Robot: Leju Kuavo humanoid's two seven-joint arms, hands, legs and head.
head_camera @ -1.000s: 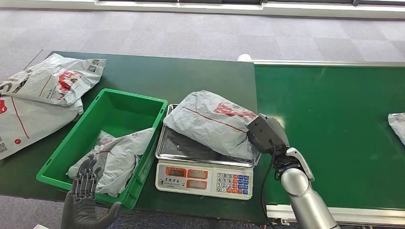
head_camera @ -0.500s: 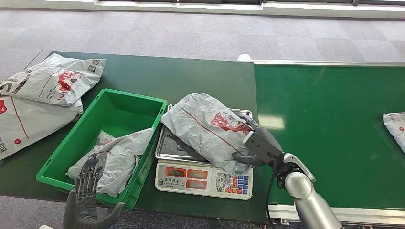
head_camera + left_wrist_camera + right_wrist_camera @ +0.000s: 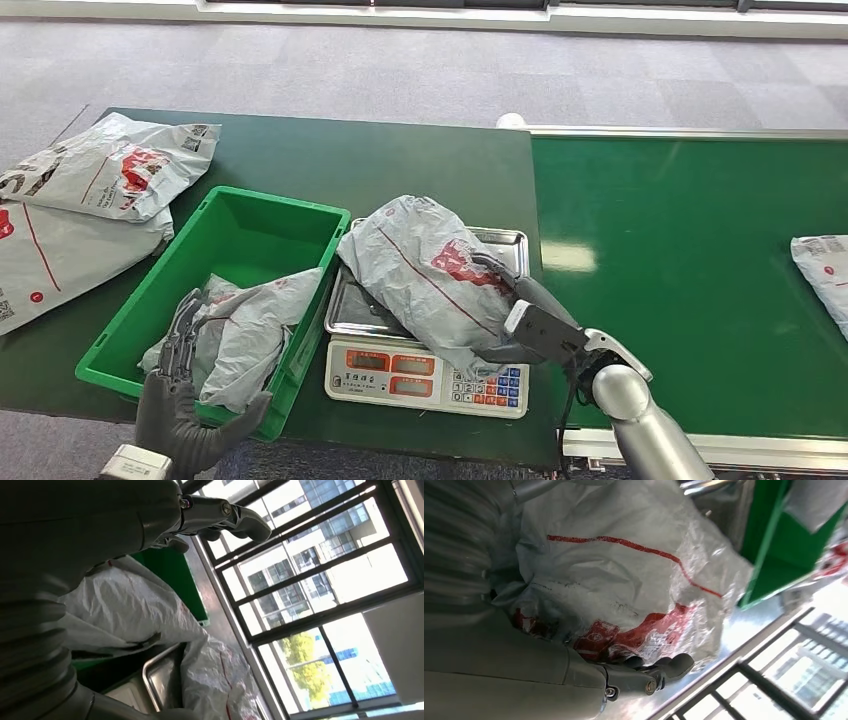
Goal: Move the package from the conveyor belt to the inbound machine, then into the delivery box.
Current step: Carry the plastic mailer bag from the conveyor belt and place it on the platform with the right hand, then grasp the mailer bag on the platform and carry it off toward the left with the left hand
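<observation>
From the head view, the right hand [image 3: 525,322] clasps a crinkled grey plastic mailer package [image 3: 430,272] lying on the steel-trayed weighing scale [image 3: 430,375], beside the green plastic crate [image 3: 255,228]. The left hand [image 3: 185,400] hovers at the crate's near rim, fingers apart, holding nothing. The green conveyor belt [image 3: 690,260] stretches rightward.

In the left wrist view, the steel tray's [image 3: 157,677] edge gleams.

In the right wrist view, dark fingers [image 3: 664,666] press the package's [image 3: 624,590] red print.

Packages [image 3: 430,275]: five are counted, though the two stacked at the table's left edge [image 3: 100,165] could hide more.
Green crates [image 3: 255,232]: one is seen.
Scales [image 3: 425,370]: one is seen.
Conveyor belts [image 3: 690,200]: one is seen.
Robot hands [image 3: 530,330]: two are seen.
</observation>
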